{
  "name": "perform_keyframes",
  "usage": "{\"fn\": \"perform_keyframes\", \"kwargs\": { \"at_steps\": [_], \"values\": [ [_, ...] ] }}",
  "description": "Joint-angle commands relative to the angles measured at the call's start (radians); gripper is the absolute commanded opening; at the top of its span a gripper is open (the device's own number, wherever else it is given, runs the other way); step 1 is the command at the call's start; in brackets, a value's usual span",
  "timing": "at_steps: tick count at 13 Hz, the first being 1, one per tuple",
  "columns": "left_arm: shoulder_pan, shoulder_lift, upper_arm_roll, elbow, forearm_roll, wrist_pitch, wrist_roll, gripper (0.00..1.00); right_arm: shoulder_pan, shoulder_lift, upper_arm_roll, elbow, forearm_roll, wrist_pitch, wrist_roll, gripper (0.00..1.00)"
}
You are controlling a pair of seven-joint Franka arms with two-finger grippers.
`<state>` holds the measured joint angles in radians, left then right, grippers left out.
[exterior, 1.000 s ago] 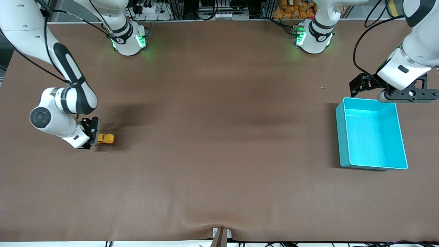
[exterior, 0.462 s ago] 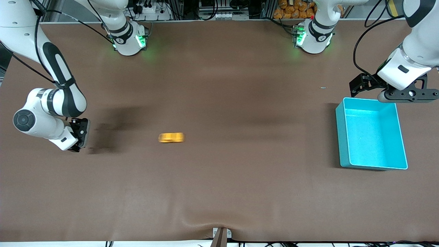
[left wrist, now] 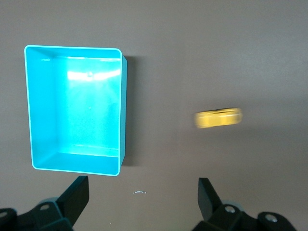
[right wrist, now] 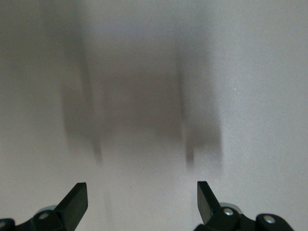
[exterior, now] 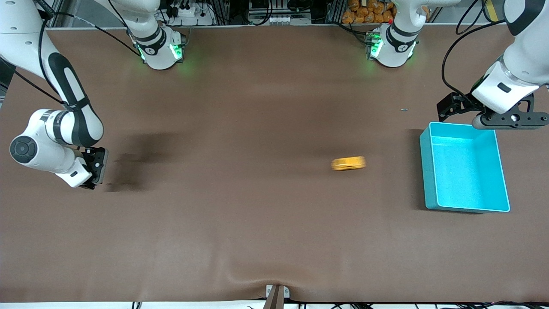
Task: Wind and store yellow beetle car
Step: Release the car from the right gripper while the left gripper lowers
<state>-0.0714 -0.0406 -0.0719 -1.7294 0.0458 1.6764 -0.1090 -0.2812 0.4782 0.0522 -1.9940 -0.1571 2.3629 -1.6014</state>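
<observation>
The yellow beetle car (exterior: 348,163) is a motion-blurred yellow streak on the brown table, between the table's middle and the turquoise bin (exterior: 465,167). It also shows in the left wrist view (left wrist: 218,118), beside the bin (left wrist: 74,108). My right gripper (exterior: 95,169) is open and empty, low over the table at the right arm's end, far from the car. Its open fingertips (right wrist: 77,199) frame bare table. My left gripper (exterior: 508,120) is open and empty above the bin's edge nearest the robot bases, and it waits there.
The bin is empty. A small pale fleck (exterior: 405,110) lies on the table near the bin, toward the bases. A clamp (exterior: 276,296) sits at the table's edge nearest the camera.
The car left my right gripper and has run across the table toward the bin. My right gripper opened and drew back toward its end of the table. The left arm has not moved.
</observation>
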Motion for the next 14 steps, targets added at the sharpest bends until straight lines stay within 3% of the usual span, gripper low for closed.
{"fn": "perform_keyframes", "kwargs": {
  "at_steps": [1, 3, 5, 7, 11, 14],
  "values": [
    [0.005, 0.008, -0.003, 0.005, -0.003, -0.015, -0.021, 1.0, -0.032, -0.015, 0.02, 0.004, 0.027, -0.016, -0.031, 1.0],
    [0.011, 0.027, 0.0, 0.005, -0.004, -0.018, -0.021, 1.0, -0.033, -0.036, 0.02, 0.018, 0.059, -0.019, -0.022, 1.0],
    [0.024, 0.031, -0.002, -0.002, -0.023, -0.038, -0.093, 1.0, -0.033, -0.072, 0.015, 0.088, 0.172, -0.11, 0.012, 1.0],
    [0.025, 0.019, -0.003, -0.074, -0.059, -0.046, -0.294, 1.0, -0.018, -0.07, 0.018, 0.244, 0.205, -0.293, 0.116, 1.0],
    [0.022, 0.011, -0.006, -0.224, -0.06, -0.018, -0.464, 1.0, 0.052, -0.076, 0.02, 0.528, 0.206, -0.56, 0.407, 1.0],
    [0.033, -0.013, -0.005, -0.417, -0.06, 0.164, -0.55, 1.0, 0.089, -0.113, 0.023, 0.61, 0.206, -0.681, 0.646, 1.0]
  ]
}}
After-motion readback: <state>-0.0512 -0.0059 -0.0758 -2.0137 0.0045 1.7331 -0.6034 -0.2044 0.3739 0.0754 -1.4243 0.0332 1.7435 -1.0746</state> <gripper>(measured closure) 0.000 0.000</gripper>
